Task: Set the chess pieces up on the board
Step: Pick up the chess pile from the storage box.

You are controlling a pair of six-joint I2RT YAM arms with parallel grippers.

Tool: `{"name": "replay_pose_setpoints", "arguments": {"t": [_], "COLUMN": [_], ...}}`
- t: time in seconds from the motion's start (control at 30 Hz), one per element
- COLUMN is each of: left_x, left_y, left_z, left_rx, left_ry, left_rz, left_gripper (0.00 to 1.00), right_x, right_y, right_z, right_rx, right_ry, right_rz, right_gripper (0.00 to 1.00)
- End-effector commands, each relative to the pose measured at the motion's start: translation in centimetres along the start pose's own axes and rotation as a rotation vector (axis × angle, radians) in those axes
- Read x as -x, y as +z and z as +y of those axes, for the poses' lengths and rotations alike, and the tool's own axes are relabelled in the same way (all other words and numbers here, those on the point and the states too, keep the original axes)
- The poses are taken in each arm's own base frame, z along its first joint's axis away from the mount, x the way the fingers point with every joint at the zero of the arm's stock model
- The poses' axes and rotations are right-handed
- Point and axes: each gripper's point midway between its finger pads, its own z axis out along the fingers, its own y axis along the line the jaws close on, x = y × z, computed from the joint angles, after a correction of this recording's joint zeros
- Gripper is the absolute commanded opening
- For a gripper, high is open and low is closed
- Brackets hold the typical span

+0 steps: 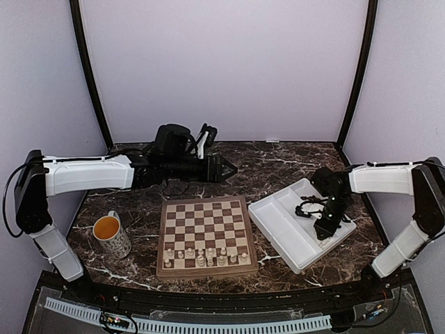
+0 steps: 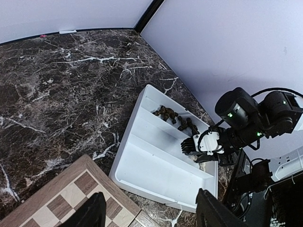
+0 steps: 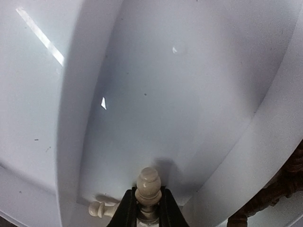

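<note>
The square wooden chessboard (image 1: 205,209), checked in tan and dark brown, is seen lying flat near the front edge of the dark marbled stone worktop (image 1: 278,163). It lies to the left of the right pincer (image 3: 147,201) and nearer than the left pincer (image 1: 229,169). Small pale cream turned wooden pieces (image 1: 206,258) are stood upright on its two nearest ranks. A patterned ceramic mug (image 1: 111,235) with an orange-yellow liquid in it is placed left of the board, well apart from both pincers.

The right pincer is lowered into a white compartmented plastic tray (image 1: 278,223) that is set at an angle just right of the board. Its jaws are drawn almost together and are clamped on the neck of one pale cream round-headed chess piece (image 3: 148,182), which is held on its side between them at the tray floor. A second pale cream piece (image 3: 102,208) is seen lying on its side on the tray floor just beside the left finger in the wrist view. A heap of dark brown wooden pieces (image 2: 175,118) is kept in the neighbouring compartment, across a divider from this pincer.

Farthest back, the left pincer is held above the worktop beyond the board's far edge. Its jaws are parted and nothing is gripped between them.
</note>
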Motion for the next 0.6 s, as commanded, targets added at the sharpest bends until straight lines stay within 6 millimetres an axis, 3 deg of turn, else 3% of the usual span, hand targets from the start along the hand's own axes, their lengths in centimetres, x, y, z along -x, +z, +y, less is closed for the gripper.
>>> {"name": "replay_pose_setpoints", "arguments": {"t": [0.0, 0.1, 0.4, 0.43, 0.57], "left_x": [1.1, -0.5, -4.1, -3.8, -5.1], "left_y": [1.3, 3.7, 10.9, 11.2, 13.3], "left_z": [-3.2, -4.4, -7.1, -8.2, -9.6], "left_rx": [-0.107, -0.134, -0.245, -0.272, -0.318], "left_ry": [0.038, 0.047, -0.03, -0.028, -0.05], "left_rz": [-0.016, 0.03, 0.108, 0.107, 0.146], "left_gripper": [0.67, 0.66, 0.63, 0.63, 0.63], "right_x": [3.3, 4.7, 7.2, 7.4, 8.6], "right_y": [-4.2, -6.2, -9.6, -10.4, -12.4], "right_z": [0.5, 0.8, 1.6, 1.9, 2.5], "right_rx": [0.018, 0.01, 0.022, 0.029, 0.046], "right_ry": [-0.052, -0.091, -0.17, -0.183, -0.22], "right_rz": [-0.218, -0.329, -0.523, -0.551, -0.638], "right_gripper": [0.11, 0.1, 0.09, 0.09, 0.11]}}
